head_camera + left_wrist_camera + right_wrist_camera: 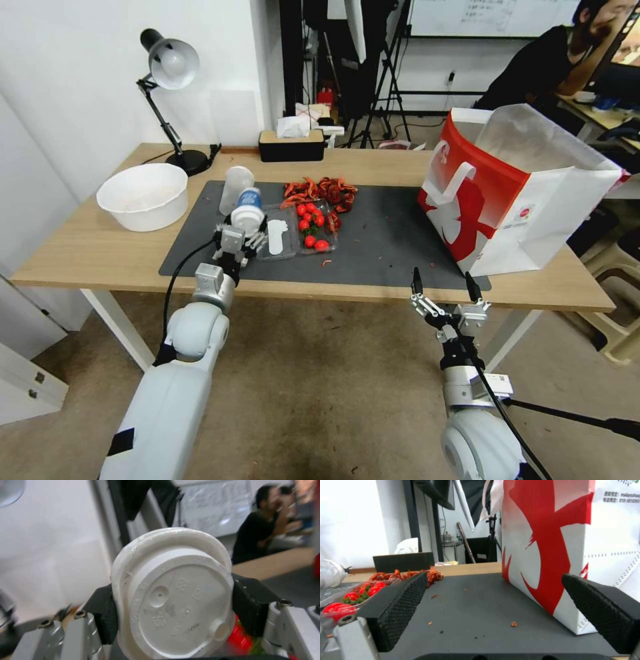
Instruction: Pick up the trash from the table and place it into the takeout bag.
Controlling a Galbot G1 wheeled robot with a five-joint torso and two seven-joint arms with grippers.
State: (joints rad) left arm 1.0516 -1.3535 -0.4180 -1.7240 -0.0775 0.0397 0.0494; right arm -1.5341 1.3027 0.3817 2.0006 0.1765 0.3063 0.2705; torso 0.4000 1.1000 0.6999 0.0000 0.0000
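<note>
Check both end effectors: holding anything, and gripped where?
The left end effector is shut on the white lidded paper cup, its pads pressing opposite sides just under the lid. The right end effector is open and empty at the table's near edge.

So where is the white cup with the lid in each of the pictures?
Head view: the white lidded cup is left of the middle, at the dark mat's near left, held by the left gripper.
Left wrist view: its lid faces the camera in the middle, clamped between two black pads.
Right wrist view: I can't make it out there.
Shared landmark: the red tomatoes, a red blur beside the cup, far side of the mat.
</note>
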